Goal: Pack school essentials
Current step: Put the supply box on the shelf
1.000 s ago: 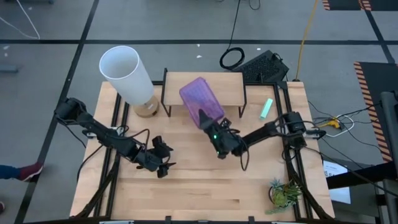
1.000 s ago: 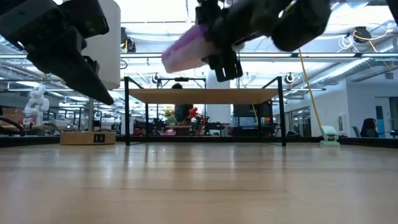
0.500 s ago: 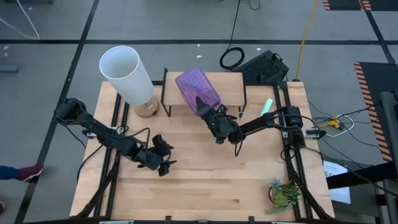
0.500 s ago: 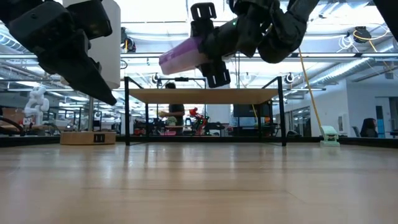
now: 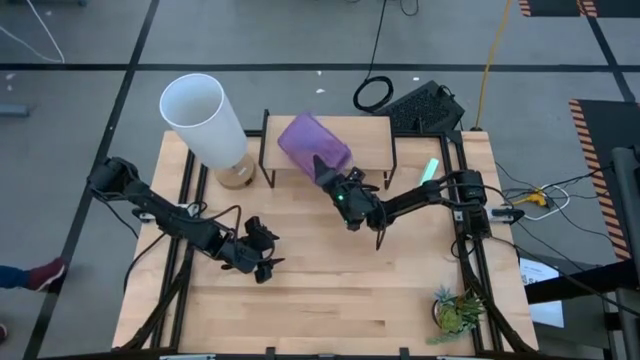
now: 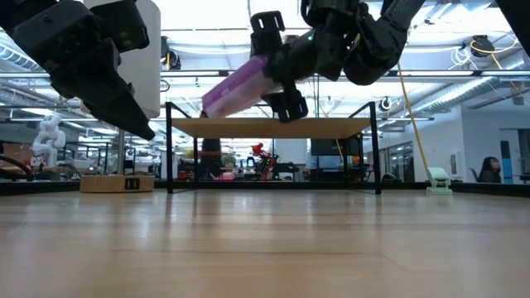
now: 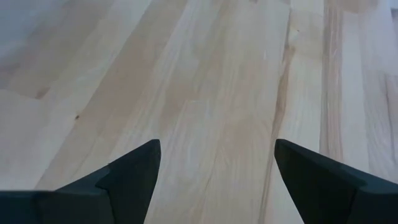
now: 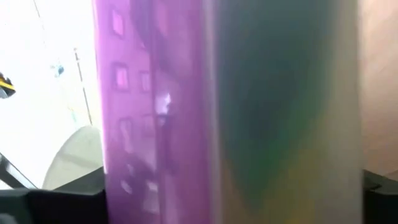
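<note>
A clear plastic case with a purple lid rests one end on the wooden shelf at the table's far side, with my right gripper shut on it. In the right wrist view the case fills the picture; something yellow-green shows through its clear wall, but which school essentials lie inside I cannot tell. My left gripper hovers open above the bare wood left of the table's middle, with nothing between its fingers. My right gripper pinches the case's near end between its two fingers, one finger above it and one below. The fingers reach in about level from the table's right-near side. The case is tilted, its free end down on the shelf.
A white cylinder lamp on a round wooden base stands at the far left. A small green potted plant is at the near right corner, and a pale green item lies by the right edge. Bare wood spreads across the table's near half.
My right gripper has moved toward the table's far edge and a little left, carrying the case over the shelf. The case has tipped: its free end now sits lower than before.
</note>
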Available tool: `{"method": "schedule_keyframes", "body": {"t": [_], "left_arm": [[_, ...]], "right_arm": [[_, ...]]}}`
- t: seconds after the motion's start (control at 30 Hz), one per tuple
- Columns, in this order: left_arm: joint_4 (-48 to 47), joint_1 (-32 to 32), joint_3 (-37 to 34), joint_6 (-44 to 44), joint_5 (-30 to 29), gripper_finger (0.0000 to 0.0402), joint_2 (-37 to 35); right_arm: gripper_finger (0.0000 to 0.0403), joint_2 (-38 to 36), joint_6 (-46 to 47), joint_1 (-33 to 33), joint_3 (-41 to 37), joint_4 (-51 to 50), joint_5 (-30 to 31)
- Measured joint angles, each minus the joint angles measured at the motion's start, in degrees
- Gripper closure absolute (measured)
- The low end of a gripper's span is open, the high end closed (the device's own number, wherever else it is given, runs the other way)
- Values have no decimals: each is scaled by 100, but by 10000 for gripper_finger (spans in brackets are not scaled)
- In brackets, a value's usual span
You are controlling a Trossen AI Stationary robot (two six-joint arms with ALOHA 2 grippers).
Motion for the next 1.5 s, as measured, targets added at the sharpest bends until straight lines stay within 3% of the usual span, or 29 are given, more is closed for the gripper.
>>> {"method": "schedule_keyframes", "body": {"t": [0.4,0.47,0.6,0.77,0.87,1.07,1.17,1.37,1.5], "left_arm": [[10,0,2,-6,-100,80,-2],[28,0,2,47,-387,80,0],[223,37,4,521,-1536,80,-58],[891,510,7,2076,-2391,80,-85],[1216,1107,11,2858,-2178,80,-84],[1495,1920,11,3743,-1110,80,-81],[1494,1936,11,4108,-1205,80,-81],[1831,2016,4,5287,-2043,80,-79],[2218,2242,4,5940,-1692,80,-79]], "right_arm": [[58,0,437,-150,0,-26,5],[58,0,352,-152,0,-27,5],[58,-1,145,-150,-1,-26,4],[57,-2,-254,-124,-11,-28,1],[57,-2,-306,-102,-11,-31,-69],[57,-9,-614,-128,-57,149,-278],[57,-11,-687,-167,-123,285,-281],[57,-11,-330,-188,-328,282,-285],[57,-11,-40,-220,-490,397,-292]]}}
